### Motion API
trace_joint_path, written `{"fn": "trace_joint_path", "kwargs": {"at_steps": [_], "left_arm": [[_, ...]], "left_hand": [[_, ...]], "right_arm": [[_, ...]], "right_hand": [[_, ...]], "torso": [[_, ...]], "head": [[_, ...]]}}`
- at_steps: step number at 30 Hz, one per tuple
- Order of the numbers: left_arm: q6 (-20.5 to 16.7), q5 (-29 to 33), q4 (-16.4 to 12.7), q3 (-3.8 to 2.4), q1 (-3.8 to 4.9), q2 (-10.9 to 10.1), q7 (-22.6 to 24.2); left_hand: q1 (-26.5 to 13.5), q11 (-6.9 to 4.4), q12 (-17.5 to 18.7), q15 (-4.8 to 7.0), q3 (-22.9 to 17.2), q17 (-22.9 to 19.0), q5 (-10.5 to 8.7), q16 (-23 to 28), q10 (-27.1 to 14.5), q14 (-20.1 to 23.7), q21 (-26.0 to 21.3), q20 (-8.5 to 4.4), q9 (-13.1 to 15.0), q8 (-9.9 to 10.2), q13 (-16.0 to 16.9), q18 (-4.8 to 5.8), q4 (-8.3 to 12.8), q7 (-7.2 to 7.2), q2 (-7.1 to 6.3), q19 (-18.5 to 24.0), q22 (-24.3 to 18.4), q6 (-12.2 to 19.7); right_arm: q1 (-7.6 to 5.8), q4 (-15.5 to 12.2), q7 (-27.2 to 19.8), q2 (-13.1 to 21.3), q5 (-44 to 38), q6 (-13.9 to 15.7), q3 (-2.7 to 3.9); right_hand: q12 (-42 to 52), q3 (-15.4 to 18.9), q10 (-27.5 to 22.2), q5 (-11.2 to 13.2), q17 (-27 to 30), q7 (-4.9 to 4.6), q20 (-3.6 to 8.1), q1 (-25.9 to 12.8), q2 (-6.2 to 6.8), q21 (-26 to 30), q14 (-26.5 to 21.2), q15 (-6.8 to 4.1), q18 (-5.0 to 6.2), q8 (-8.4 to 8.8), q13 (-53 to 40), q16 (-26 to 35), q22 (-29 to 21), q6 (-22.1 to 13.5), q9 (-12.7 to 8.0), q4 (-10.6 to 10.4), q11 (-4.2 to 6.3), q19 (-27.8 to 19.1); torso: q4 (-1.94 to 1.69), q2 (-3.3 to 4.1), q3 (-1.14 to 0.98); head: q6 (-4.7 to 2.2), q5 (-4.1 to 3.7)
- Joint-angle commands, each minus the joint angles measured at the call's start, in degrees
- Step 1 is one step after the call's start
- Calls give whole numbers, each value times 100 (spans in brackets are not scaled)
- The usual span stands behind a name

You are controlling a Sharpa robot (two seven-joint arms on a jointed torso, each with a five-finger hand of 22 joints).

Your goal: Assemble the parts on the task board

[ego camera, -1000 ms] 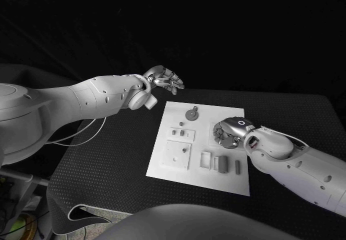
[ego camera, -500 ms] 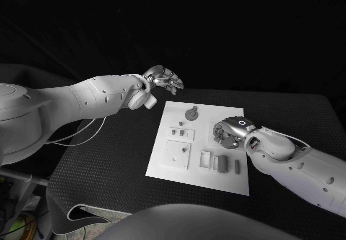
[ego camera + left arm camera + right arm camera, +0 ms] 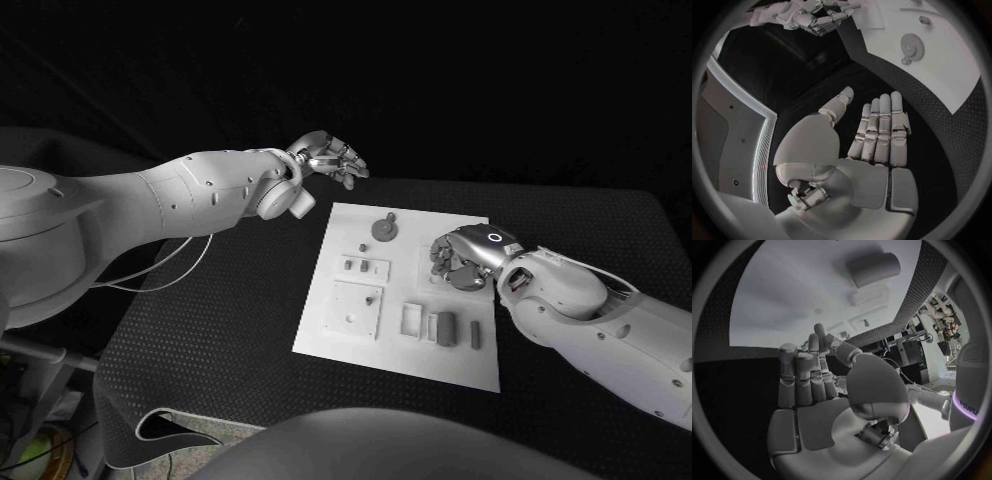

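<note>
The white task board point(image 3: 346, 340) lies mid-table and carries grey parts: a gear point(image 3: 385, 230) at its far end, two small blocks point(image 3: 365, 266), a square plate point(image 3: 356, 307), a dark block point(image 3: 443, 326) and a thin bar point(image 3: 476, 335). My right hand point(image 3: 462, 262) hovers low over the board's right middle, fingers bent downward, and part of a round piece point(image 3: 464, 284) shows at its near side. In the right wrist view that hand point(image 3: 817, 385) holds a small piece between thumb and forefinger. My left hand point(image 3: 329, 158) hangs raised beyond the board's far left corner, with fingers point(image 3: 879, 125) straight and nothing in the palm.
The board point(image 3: 942, 55) with its gear point(image 3: 912, 46) lies on a black mat. Bare mat point(image 3: 202, 330) surrounds the board on the left and near sides. My right forearm point(image 3: 606, 330) crosses the mat's right part.
My right hand has shifted slightly toward the board's far side, with the forearm following. The left arm has stayed still.
</note>
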State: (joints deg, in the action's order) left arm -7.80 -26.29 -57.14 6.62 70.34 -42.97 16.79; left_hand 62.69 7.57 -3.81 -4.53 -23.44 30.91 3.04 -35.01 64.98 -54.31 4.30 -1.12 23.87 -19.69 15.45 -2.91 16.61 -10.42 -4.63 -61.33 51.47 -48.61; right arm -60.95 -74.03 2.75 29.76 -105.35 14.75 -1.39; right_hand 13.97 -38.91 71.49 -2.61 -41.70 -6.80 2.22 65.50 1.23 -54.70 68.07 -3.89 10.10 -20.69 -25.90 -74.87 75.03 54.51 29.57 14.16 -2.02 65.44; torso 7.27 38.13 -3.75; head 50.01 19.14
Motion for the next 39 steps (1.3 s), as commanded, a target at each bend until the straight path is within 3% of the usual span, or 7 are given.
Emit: {"fn": "trace_joint_path", "kwargs": {"at_steps": [1, 4, 6, 17, 23, 31, 39], "left_arm": [[55, -1, -15, -3, 5, -1, 21], [45, -1, -18, -3, 6, 3, 30], [42, -1, -15, -3, 6, 10, 33], [26, 23, -21, -4, 8, 70, 31], [33, 23, -14, -5, 9, 122, 26], [20, 25, -25, -5, 11, 133, 15], [20, 25, -31, -5, 12, 166, 15]], "left_hand": [[-20, 20, -20, -5, 28, 7, -20, 41, -35, -24, -26, 6, -8, -36, -9, -91, -11, 5, 40, -35, -7, 50], [-18, 19, -20, -5, 26, 9, -19, 43, -35, -24, -26, 6, -8, -36, -10, -92, -10, 5, 42, -35, -8, 51], [-18, 19, -20, -5, 25, 10, -18, 44, -35, -24, -26, 6, -9, -36, -10, -92, -9, 4, 42, -34, -9, 52], [-14, 19, -20, -4, 19, 15, -17, 49, -35, -26, -26, 5, -10, -35, -13, -92, -7, 4, 44, -34, -11, 54], [-13, 19, -20, -4, 17, 18, -17, 51, -35, -27, -25, 5, -11, -35, -14, -92, -8, 4, 46, -34, -11, 55], [-13, 19, -21, -4, 14, 21, -17, 55, -35, -28, -25, 5, -11, -36, -15, -92, -8, 4, 46, -34, -13, 55], [-9, 18, -21, -3, 8, 28, -17, 61, -33, -30, -25, 5, -12, -37, -18, -92, -7, 4, 45, -34, -15, 53]], "right_arm": [[-9, -143, 44, 30, 66, -6, 74], [-14, -329, 48, 42, 85, -3, 161], [-16, -414, 43, 14, 103, -10, 173], [0, -233, -72, -693, 288, -160, 164], [33, -186, -138, -1021, 276, -257, 55], [77, 126, -196, -1354, 310, -358, -207], [294, 354, -232, -1578, 186, -381, -270]], "right_hand": [[36, -36, 48, -17, 4, -46, 3, 50, -7, -39, 7, -39, 490, -42, -8, 22, 96, 101, 69, -10, 2, 26], [36, -37, 49, -18, 5, -46, 4, 49, -5, -40, 8, -40, 490, -42, -8, 23, 95, 101, 70, -10, 3, 26], [36, -38, 49, -18, 5, -45, 4, 48, -4, -40, 8, -41, 490, -42, -9, 24, 95, 102, 70, -11, 3, 26], [31, -47, 49, -18, 7, -46, 6, 39, -13, -39, 6, -42, 490, -38, -8, 31, 93, 98, 72, -17, 4, 25], [20, -57, 39, -18, 9, -50, 7, 32, -25, -34, -1, -42, 490, -29, -7, 42, 89, 84, 71, -12, 2, 19], [11, -63, 31, -17, 11, -55, 7, 22, -41, -29, -6, -39, 490, -22, -5, 50, 86, 74, 72, -5, -1, 12], [8, -65, 28, -18, 11, -56, 8, 19, -47, -27, -8, -38, 490, -19, -5, 53, 86, 71, 73, 1, -2, 10]], "torso": [[6, 3, 0], [5, 3, -1], [4, 0, -1], [7, 4, -3], [-15, 6, 11], [-31, 5, 21], [-11, 6, 5]], "head": [[-1, 47], [-1, 56], [-1, 77], [-1, 196], [-1, 310], [-1, 495], [-1, 747]]}}
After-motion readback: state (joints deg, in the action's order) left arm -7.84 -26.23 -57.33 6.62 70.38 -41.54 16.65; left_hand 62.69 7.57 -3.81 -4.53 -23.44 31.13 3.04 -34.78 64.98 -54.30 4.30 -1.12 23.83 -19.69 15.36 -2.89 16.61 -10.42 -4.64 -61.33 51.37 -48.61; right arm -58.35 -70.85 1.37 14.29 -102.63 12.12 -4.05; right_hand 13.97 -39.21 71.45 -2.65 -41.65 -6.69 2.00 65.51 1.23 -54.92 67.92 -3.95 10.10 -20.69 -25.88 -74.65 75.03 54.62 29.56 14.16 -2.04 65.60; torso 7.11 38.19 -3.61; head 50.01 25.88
